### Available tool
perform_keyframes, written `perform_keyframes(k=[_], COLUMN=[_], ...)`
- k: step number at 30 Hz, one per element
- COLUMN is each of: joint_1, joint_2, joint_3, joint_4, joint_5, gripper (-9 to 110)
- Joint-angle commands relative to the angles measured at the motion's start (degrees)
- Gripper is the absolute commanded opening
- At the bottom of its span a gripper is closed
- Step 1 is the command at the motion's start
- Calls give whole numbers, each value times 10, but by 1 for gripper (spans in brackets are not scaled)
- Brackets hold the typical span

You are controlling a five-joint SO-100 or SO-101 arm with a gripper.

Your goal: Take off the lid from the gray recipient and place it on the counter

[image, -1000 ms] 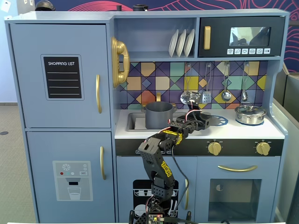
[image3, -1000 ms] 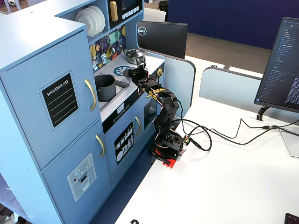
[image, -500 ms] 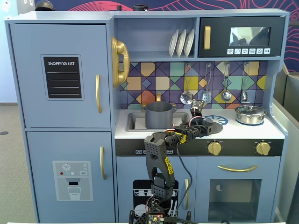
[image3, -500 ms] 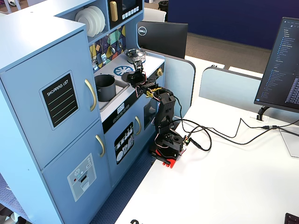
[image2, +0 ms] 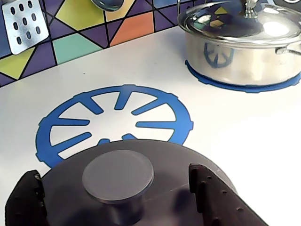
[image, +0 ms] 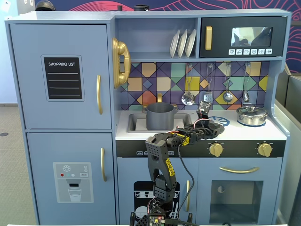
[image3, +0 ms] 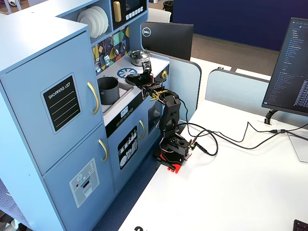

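The dark gray lid (image2: 188, 162) lies low in the wrist view on the white counter (image2: 244, 136), and its far edge covers the near rim of the printed blue burner (image2: 117, 117). My gripper (image2: 113, 173) is open. Its black fingers (image2: 211, 197) stand either side of the lid's knob (image2: 117, 175), with a gap on each side. In a fixed view the gray recipient (image: 160, 116) stands uncovered in the sink recess, to the left of my gripper (image: 207, 123). It also shows in the other fixed view (image3: 108, 90).
A shiny silver pot (image2: 240, 52) with its own lid stands on a second blue burner, to the far right in the wrist view. Utensils (image: 188, 96) hang on the tiled back wall. Gold knobs (image: 216, 149) sit below the counter's front edge.
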Motion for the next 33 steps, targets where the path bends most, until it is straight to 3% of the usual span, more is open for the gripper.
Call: perform_keyframes(k=[1,6,9,12,13,17,21,25,33], joint_1=[-2,-36,-54,-105,-128,-224,-294,-318,-340], joint_2=[55,159,291,428,462,552,603,648,726], joint_3=[-18,-38,-59,-80,-80,-24,96,279,531], joint_4=[-23,55,291,614,692,853,870,769,692], joint_5=[8,-14,1,-13,-16,-4,83,124,89], gripper=[35,31,25,2,0,0,0,0,0])
